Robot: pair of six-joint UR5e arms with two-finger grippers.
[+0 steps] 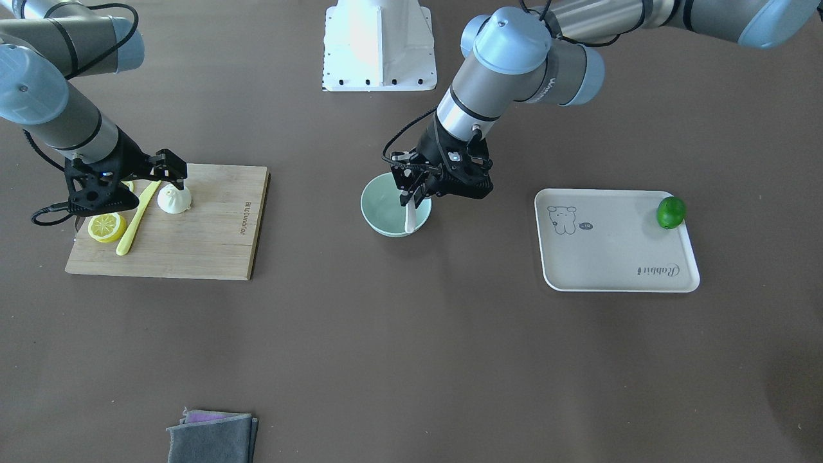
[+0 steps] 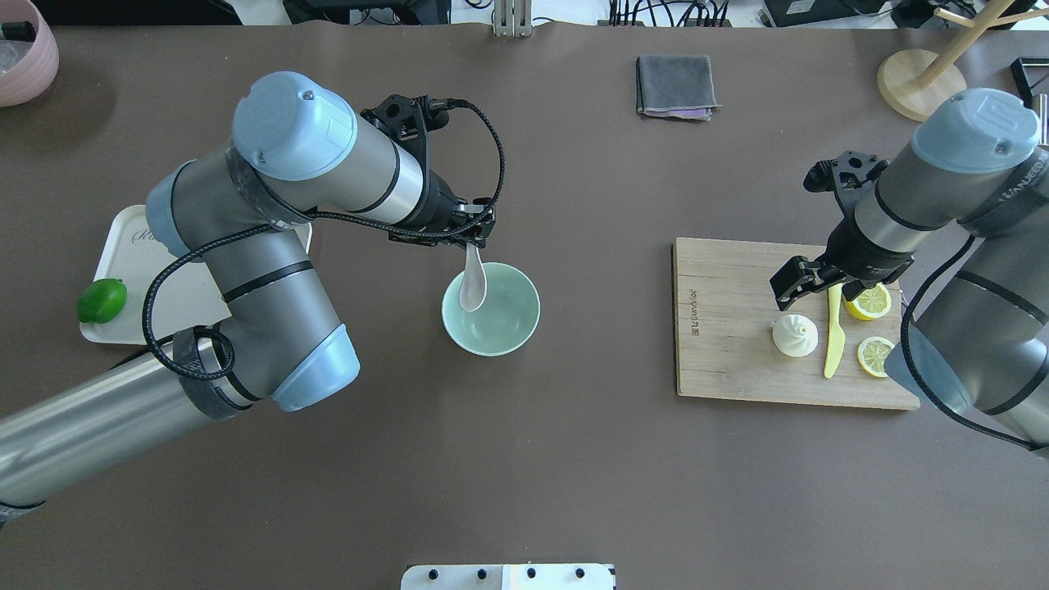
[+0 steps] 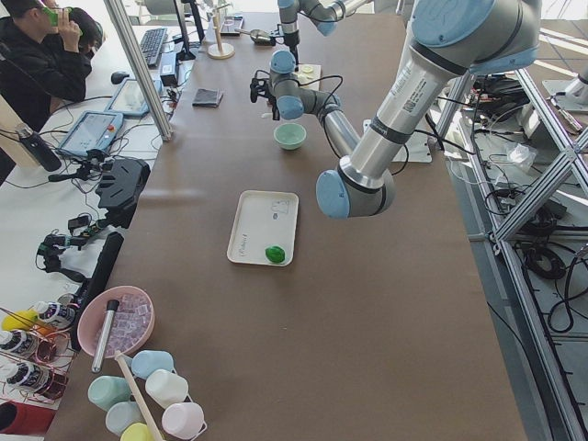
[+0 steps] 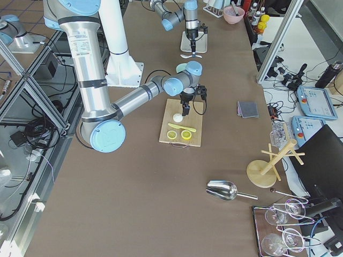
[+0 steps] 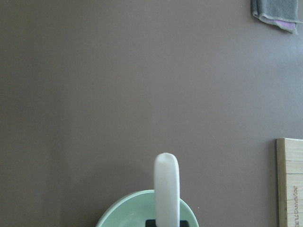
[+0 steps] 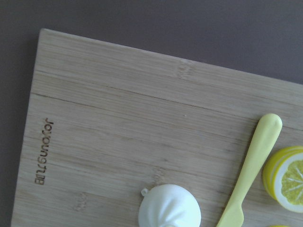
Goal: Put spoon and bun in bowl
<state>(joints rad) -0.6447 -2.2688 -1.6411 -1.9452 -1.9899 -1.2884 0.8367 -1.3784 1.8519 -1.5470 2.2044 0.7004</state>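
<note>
My left gripper [image 2: 478,238] is shut on the handle of the white spoon [image 2: 473,283] and holds it scoop-down over the far-left part of the mint-green bowl [image 2: 508,328]. In the front view the spoon [image 1: 410,217] hangs inside the bowl's rim [image 1: 376,215]. The left wrist view shows the spoon [image 5: 166,189] above the bowl [image 5: 118,215]. The white pleated bun [image 2: 795,336] sits on the wooden cutting board [image 2: 729,328]. My right gripper [image 2: 819,288] hovers just above and beside the bun, open and empty. The bun also shows in the right wrist view [image 6: 170,208].
On the board lie a yellow-green plastic knife [image 2: 833,336] and two lemon slices [image 2: 869,301] next to the bun. A white tray [image 2: 131,246] with a green lime [image 2: 102,300] is at the left. A folded grey cloth [image 2: 674,84] lies at the far edge.
</note>
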